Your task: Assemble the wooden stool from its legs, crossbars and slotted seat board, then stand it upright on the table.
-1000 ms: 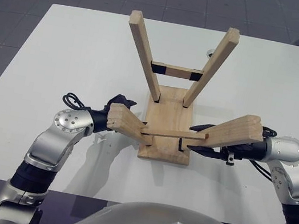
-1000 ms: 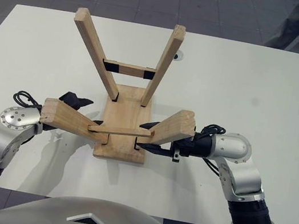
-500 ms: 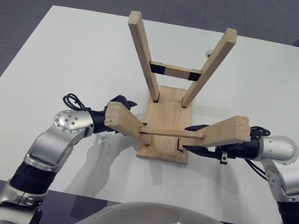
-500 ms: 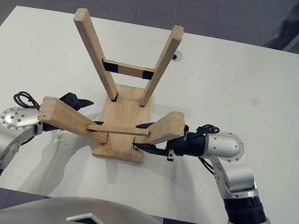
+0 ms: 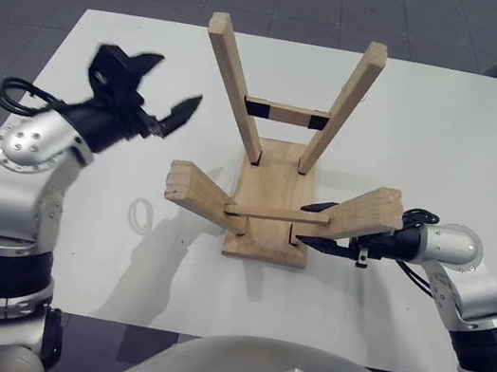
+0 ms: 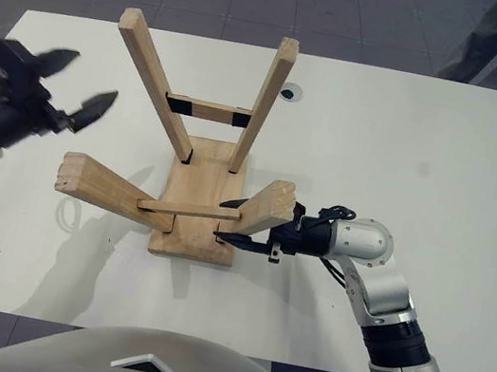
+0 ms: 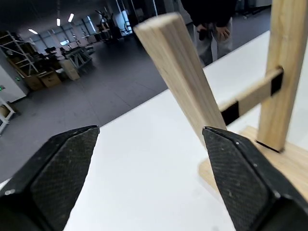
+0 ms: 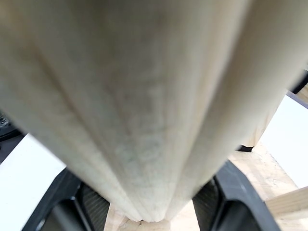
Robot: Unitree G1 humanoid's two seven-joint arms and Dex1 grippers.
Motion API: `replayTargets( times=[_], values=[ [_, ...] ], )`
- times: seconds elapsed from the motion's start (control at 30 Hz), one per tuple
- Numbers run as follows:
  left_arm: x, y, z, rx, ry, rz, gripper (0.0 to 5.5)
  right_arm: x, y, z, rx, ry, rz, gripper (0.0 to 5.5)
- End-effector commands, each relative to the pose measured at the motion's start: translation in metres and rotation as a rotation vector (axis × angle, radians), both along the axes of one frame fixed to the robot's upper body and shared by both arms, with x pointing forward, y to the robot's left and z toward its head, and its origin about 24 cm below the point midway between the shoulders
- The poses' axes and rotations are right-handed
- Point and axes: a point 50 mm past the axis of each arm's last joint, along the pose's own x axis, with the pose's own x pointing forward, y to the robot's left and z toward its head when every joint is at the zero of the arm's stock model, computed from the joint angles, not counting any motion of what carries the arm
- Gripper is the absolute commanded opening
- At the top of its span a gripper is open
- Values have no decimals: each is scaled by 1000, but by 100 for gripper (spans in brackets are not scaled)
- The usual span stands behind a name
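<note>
The seat board lies flat at the middle of the white table. From its 12 o'clock end two legs rise: the far left leg and the far right leg. They splay apart toward the top and are joined by the far crossbar, which has black ends.

At the board's 6 o'clock end the second pair also rises from the board. The near left leg points toward 9 o'clock and the near right leg toward 3 o'clock, with the near crossbar spanning between them. I cannot tell whether their ends sit fully in the slots.

My right jaws, at the board's 4 o'clock, are clamped around the near right leg close to the board. My left jaws hang above the table at the board's 10 o'clock, spread wide and holding nothing, well apart from the wood.

The shadow of my left gripper's cable loop lies on the table at the board's 8 o'clock.
</note>
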Motion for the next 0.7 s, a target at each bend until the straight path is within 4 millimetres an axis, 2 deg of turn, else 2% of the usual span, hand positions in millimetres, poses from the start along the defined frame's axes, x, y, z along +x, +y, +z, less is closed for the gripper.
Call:
replayTargets(
  times=[0.03,0.13,0.2,0.27,0.4,0.5,0.67,0.7],
  values=[
    [-11,-10,68,-97,-272,97,398,-9,-7,-39,-163,133,-57,203],
    [-32,-45,93,-155,-417,96,398,-7,-6,-42,-163,125,-76,203],
    [-46,-71,97,-218,-467,56,398,-5,-6,-43,-163,116,-96,203],
    [-49,-89,93,-262,-443,4,398,-4,-6,-44,-162,112,-109,203],
    [-54,-123,78,-388,-279,-142,398,-3,-6,-45,-162,111,-117,203],
    [-60,-147,67,-381,-164,-210,398,-1,-7,-45,-160,106,-120,203],
    [-68,-174,64,-350,-142,-242,398,0,-6,-45,-156,101,-128,203],
    [-71,-179,62,-353,-129,-257,380,0,-6,-45,-156,101,-129,203]
  ],
)
